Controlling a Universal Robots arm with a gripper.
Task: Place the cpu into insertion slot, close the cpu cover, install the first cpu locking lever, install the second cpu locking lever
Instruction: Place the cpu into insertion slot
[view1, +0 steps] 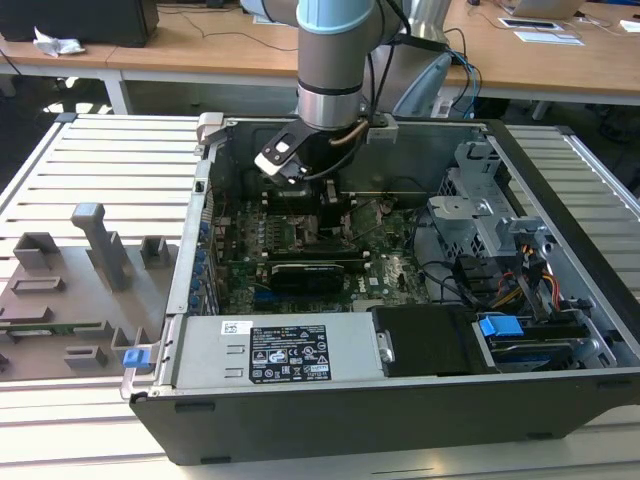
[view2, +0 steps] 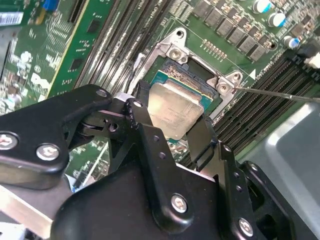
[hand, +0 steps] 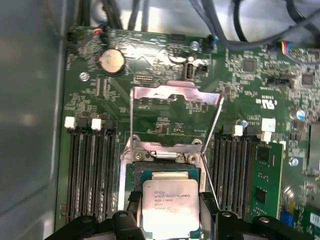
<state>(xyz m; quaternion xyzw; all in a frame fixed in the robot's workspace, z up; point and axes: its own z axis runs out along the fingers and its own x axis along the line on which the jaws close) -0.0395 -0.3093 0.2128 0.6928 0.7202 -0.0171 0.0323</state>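
Observation:
The cpu (hand: 170, 210) is a silvery square chip and my gripper (hand: 170, 202) is shut on it, with a black finger on either side. It hangs right over the insertion slot (hand: 161, 173); whether it touches the slot I cannot tell. In the second wrist view the cpu (view2: 175, 112) sits between the fingers (view2: 141, 114) above the metal-framed slot (view2: 197, 70). The cpu cover (hand: 175, 94) stands flipped open beyond the slot. A thin locking lever (hand: 213, 122) is raised beside it. In the exterior view the gripper (view1: 327, 205) is low inside the computer case (view1: 400, 420).
Memory slots (hand: 87, 170) flank the socket on both sides. Inside the case lie a grey power supply (view1: 290, 352), a black module (view1: 425, 340) and a metal drive cage (view1: 490, 215) with cables. A grey fixture tray (view1: 70, 290) sits on the exterior view's left.

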